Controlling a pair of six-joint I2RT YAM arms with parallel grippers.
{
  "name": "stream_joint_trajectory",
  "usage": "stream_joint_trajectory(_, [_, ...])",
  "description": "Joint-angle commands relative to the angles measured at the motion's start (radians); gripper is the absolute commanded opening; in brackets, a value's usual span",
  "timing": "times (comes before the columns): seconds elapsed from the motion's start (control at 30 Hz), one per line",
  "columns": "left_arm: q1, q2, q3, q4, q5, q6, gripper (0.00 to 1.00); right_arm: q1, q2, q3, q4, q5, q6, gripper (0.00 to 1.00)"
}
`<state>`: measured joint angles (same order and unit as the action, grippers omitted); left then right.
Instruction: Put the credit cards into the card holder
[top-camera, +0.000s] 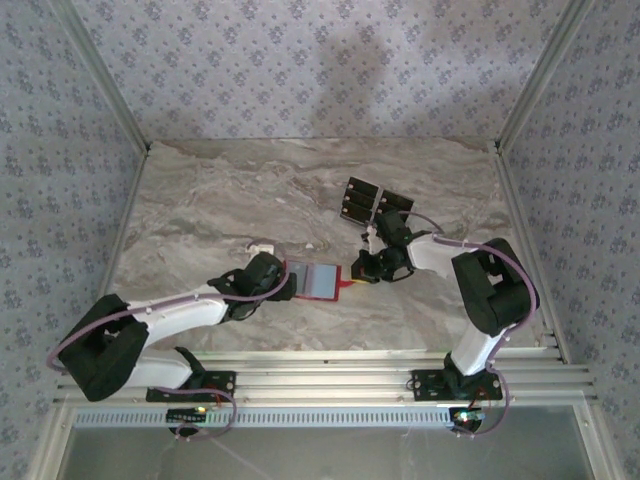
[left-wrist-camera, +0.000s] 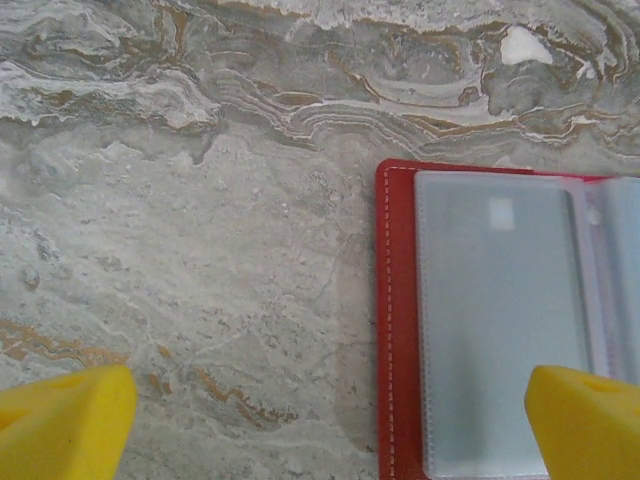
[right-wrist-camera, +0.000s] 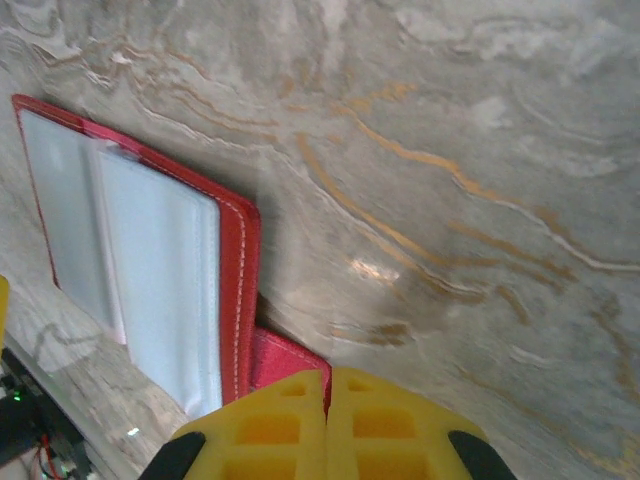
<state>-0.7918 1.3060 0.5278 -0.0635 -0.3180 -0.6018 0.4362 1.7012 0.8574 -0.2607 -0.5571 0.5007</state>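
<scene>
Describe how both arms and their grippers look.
The left arm and right arm each have white tubular links between bulky black joint housings, with a thin pale-purple cable looping alongside. The left gripper and right gripper carry bright yellow fingers; the right's show moulded rectangular recesses.

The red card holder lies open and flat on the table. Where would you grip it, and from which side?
Grip the clasp tab jutting from the card holder's right edge, coming in low from the right. The covers lie flush on the table, leaving no edge to get under; the tab is the one thin part sticking out. The right gripper looks shut on it.
</scene>
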Motion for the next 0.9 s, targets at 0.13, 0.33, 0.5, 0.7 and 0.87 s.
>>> stream_joint_trajectory(0.13, [0.003, 0.025, 0.039, 0.033, 0.035, 0.021, 1.00, -0.031, -0.023, 0.070, -0.173, 0.084, -0.098, 0.28])
stream_joint_trajectory(0.33, [0.003, 0.042, 0.053, 0.038, 0.045, 0.028, 1.00, -0.034, -0.158, 0.179, -0.288, 0.136, -0.105, 0.41])
stream_joint_trajectory(0.5, [0.003, 0.054, 0.072, 0.031, 0.038, 0.032, 1.00, -0.048, -0.205, 0.369, -0.419, 0.349, -0.156, 0.49])
stream_joint_trajectory(0.7, [0.005, 0.068, 0.101, 0.001, 0.018, 0.024, 1.00, -0.059, -0.051, 0.541, -0.500, 0.652, -0.315, 0.51])
stream_joint_trajectory(0.87, [0.010, 0.070, 0.102, -0.007, 0.016, 0.018, 1.00, -0.056, 0.025, 0.562, -0.459, 0.739, -0.400, 0.50])
